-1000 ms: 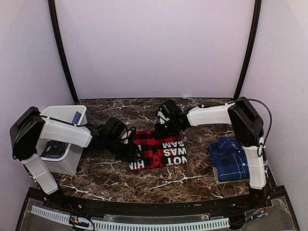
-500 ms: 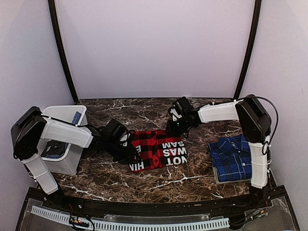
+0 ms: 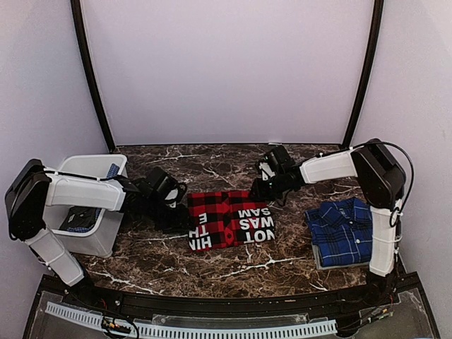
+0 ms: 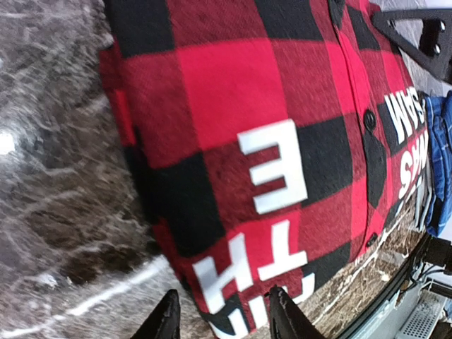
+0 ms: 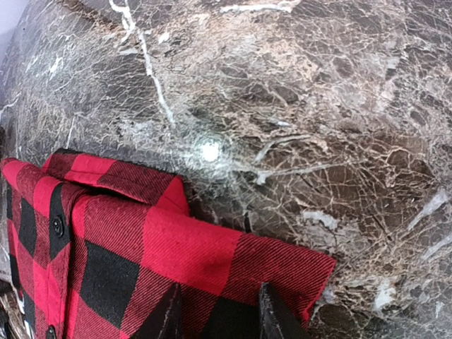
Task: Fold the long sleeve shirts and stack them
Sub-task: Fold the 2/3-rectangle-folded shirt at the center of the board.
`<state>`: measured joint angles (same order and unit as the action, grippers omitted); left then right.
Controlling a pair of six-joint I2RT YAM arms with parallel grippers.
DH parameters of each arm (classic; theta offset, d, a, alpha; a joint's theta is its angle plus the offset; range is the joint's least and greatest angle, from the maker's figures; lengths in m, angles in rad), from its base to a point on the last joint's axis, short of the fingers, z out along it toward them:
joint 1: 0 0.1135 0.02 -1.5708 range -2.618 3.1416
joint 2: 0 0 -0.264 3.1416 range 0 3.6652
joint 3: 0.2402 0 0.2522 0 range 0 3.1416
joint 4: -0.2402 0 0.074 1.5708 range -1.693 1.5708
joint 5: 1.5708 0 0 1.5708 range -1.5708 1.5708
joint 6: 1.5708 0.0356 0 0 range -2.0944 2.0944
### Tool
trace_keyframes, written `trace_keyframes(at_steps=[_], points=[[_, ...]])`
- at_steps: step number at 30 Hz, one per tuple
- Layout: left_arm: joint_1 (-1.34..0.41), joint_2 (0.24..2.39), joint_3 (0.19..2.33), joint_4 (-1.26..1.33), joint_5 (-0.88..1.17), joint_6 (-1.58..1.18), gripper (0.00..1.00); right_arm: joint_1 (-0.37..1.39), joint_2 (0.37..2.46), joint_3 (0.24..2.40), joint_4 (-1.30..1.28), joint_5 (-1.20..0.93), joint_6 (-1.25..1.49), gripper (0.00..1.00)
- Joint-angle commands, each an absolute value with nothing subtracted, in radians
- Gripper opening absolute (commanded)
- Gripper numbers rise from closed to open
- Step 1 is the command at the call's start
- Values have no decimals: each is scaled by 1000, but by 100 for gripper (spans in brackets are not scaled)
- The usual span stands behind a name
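Open tabletop [image 3: 212, 166] behind red-checked shirt [image 3: 229, 219], bin [image 3: 99, 244] leftward

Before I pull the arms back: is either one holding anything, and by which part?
Nothing is held: both jaws stand open, and the red-and-black shirt lies flat on the table.

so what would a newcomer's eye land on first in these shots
The folded red-and-black checked flannel shirt with white lettering, mid-table on the dark marbled tabletop. The left gripper is at its left edge, the right gripper at its far right corner. A folded blue-and-navy plaid shirt sits at the right.
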<state>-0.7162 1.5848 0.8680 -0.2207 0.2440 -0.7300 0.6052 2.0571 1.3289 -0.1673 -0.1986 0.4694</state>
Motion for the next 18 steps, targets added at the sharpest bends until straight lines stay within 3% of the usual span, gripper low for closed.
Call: trace_keyframes(at_steps=[1,18], points=[[-679,1553,864,-243,221,-726,44,590,2006,1295,-127,-237,465,35],[-664,1646,888,-208,229,-761,50,587,1781,1140,-131,-177,422,43]])
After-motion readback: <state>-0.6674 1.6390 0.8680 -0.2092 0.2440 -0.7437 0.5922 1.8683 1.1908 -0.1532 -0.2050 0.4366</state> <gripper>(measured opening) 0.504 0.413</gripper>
